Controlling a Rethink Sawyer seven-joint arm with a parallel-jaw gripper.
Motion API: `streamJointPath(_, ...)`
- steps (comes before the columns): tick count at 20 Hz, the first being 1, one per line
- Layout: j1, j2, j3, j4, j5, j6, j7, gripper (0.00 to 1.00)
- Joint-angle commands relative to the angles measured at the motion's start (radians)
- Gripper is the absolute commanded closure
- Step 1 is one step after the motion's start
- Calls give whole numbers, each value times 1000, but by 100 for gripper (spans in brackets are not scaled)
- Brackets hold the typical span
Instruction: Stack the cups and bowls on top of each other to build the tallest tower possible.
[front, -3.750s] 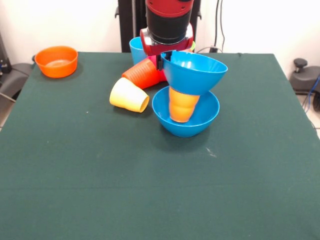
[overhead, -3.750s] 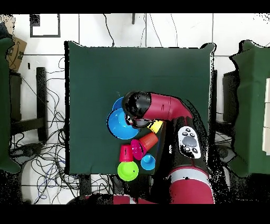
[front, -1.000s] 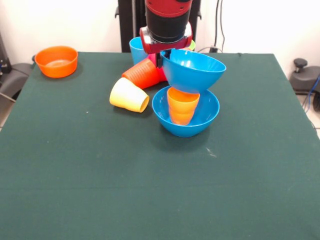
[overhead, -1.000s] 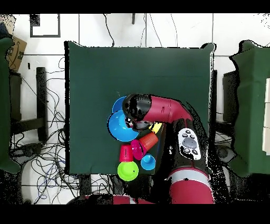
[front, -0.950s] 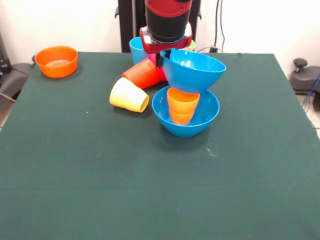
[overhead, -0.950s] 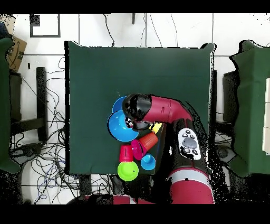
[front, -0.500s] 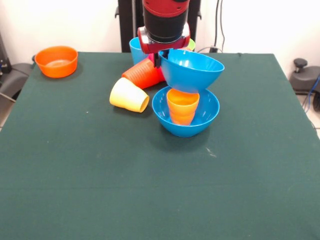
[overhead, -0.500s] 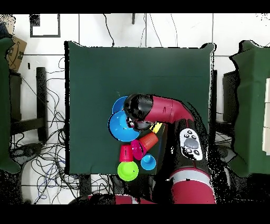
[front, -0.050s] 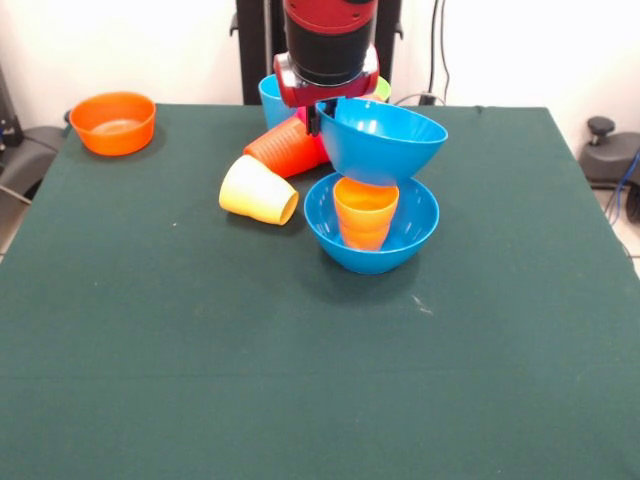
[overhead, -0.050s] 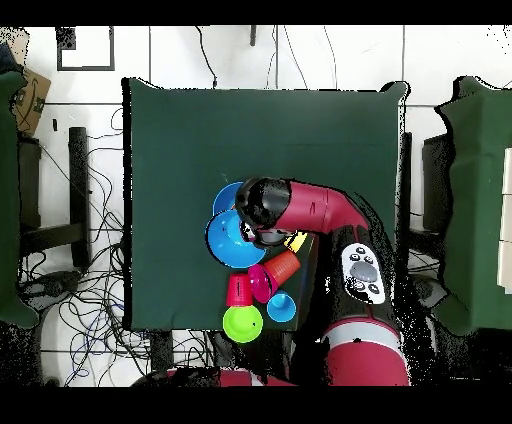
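While clamped on its rim, the gripper holds a blue bowl aloft.
Below, at 6 o'clock, an orange cup stands upright inside the second blue bowl.

1. Blue bowl hangs tilted above centre, just over the orange cup.
2. That cup stands upright inside a second blue bowl.
3. Pale yellow cup and red-orange cup lie tipped, left of centre.
4. Orange bowl sits upright, upper left.
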Motion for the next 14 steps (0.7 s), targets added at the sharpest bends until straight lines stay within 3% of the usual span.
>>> streamJointPath(1, -4, 44, 50, 0, -35, 12, 69, 100)
streamJointPath(14, 0, 43, 46, -35, -13, 107, 88, 100)
